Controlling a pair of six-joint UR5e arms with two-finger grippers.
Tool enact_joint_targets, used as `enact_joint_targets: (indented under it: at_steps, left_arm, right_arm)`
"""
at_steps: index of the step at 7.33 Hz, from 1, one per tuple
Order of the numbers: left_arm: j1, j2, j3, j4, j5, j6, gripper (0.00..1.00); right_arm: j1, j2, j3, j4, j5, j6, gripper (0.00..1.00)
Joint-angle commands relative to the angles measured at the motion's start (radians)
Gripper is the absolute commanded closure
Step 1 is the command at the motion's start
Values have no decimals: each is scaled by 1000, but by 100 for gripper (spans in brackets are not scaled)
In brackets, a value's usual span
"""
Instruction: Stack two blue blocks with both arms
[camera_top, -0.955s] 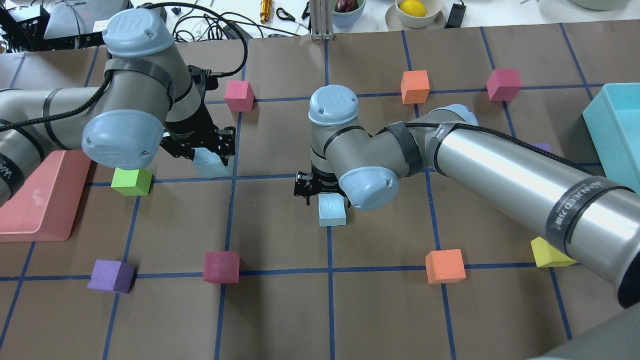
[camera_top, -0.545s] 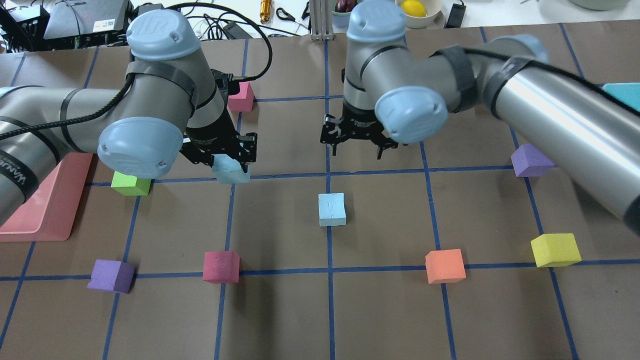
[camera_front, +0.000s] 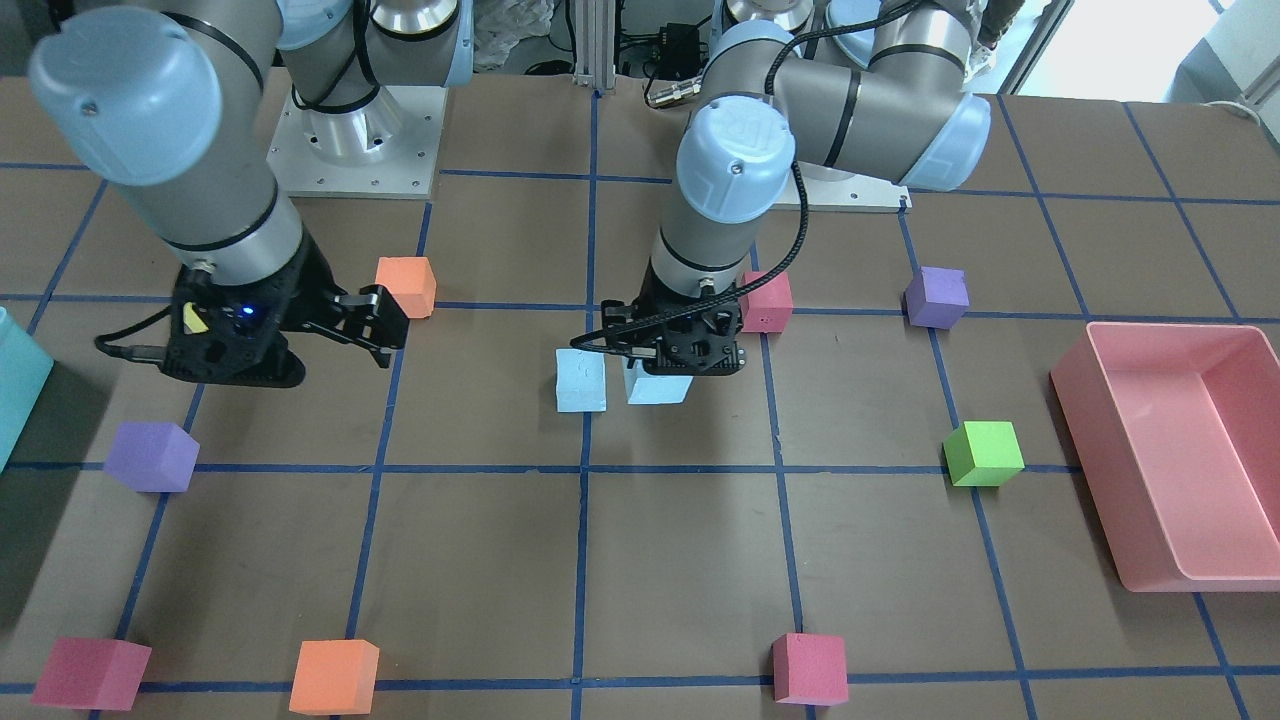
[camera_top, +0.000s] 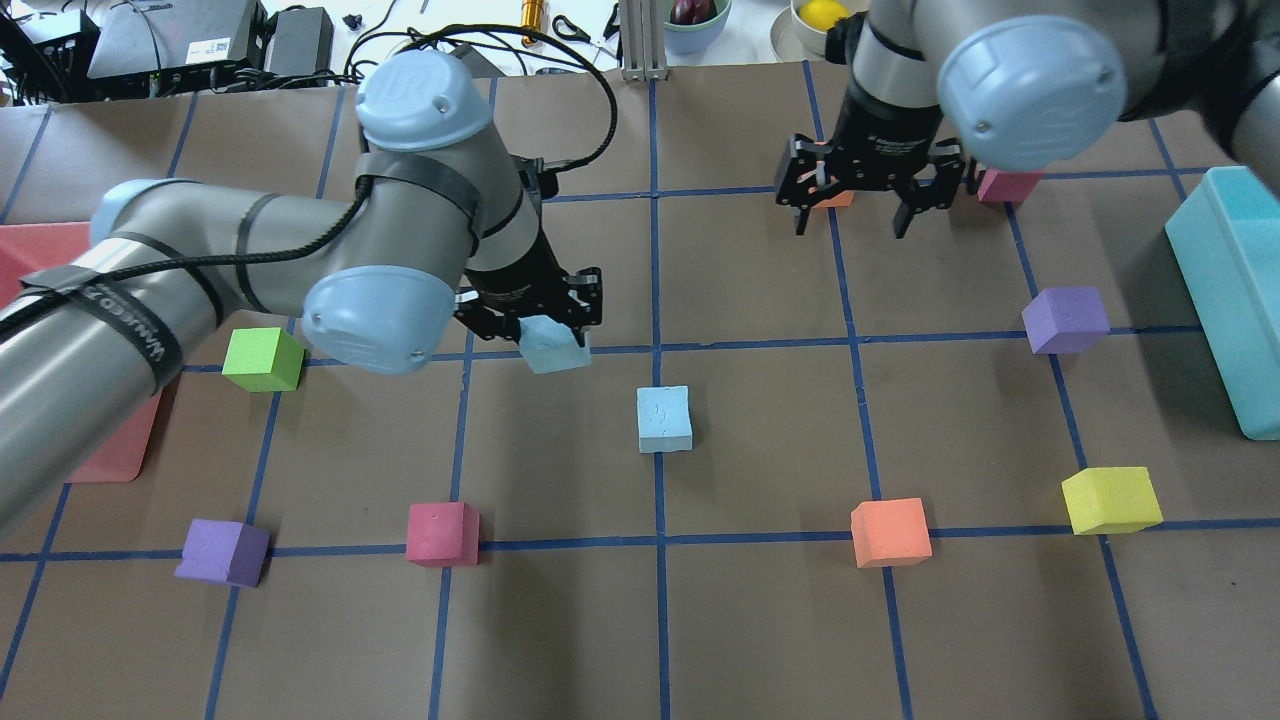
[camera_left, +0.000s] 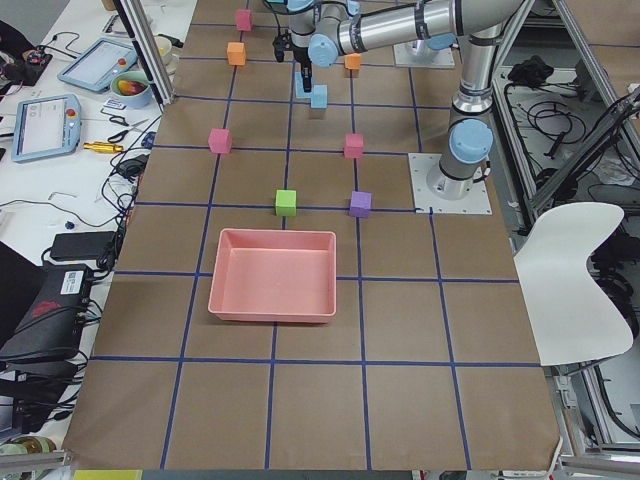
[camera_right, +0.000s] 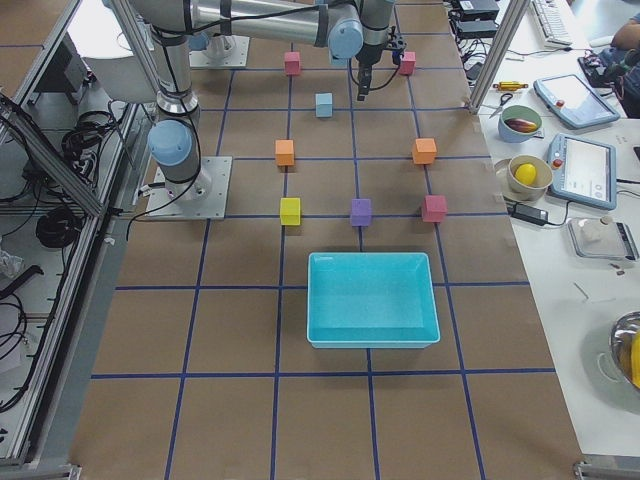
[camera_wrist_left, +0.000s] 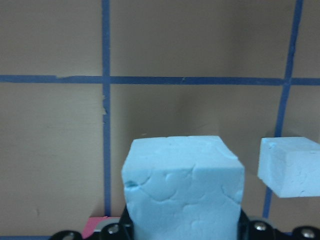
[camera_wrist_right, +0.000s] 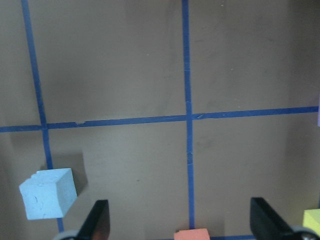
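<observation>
- The left claw (camera_top: 530, 318) grips one blue cube (camera_top: 553, 347) by two opposite side faces, raised off the bench (camera_top: 760, 620), near its twin but not yet over it.
- The second blue cube (camera_top: 664, 419) sits alone on a blue tape line (camera_top: 655, 280) mid-bench, flat and roughly square to the grid.
- The right claw (camera_top: 850, 222) hangs spread wide and empty, well apart towards the bench's far side.
- Both cubes are pale sky-blue foam with scuffed faces crazed by fine cracks. The resting one's top shows small dents.
- They look light and soft and would likely squash under a hard pinch, so a gentle hold across flat sides suits. The rough skin should resist slipping, but a stacked cube could topple at a nudge.
</observation>
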Motion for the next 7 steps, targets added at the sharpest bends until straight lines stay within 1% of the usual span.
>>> enact_joint_targets:
  at_steps: [1, 2, 3, 5, 6, 7]
  left_arm:
    - [-89, -68, 70, 0, 21, -117, 99]
    - [-126, -76, 90, -19, 32, -142, 99]
    - [-140, -90, 83, -23, 61, -131, 99]
    - [-156, -110, 81, -22, 71, -126, 97]
    - [-166, -113, 79, -25, 72, -123, 97]
    - [-166, -114, 78, -23, 71, -125, 97]
  right_arm:
    - [-38, -81, -6, 64, -31, -28, 0]
    - [-32, -83, -2, 74, -31, -22, 0]
    - [-35, -97, -14, 77, -17, -25, 0]
    - [-27, -129, -2, 85, -11, -26, 0]
    - [-29, -134, -5, 144, -13, -26, 0]
    - [-29, -140, -10, 149, -16, -32, 0]
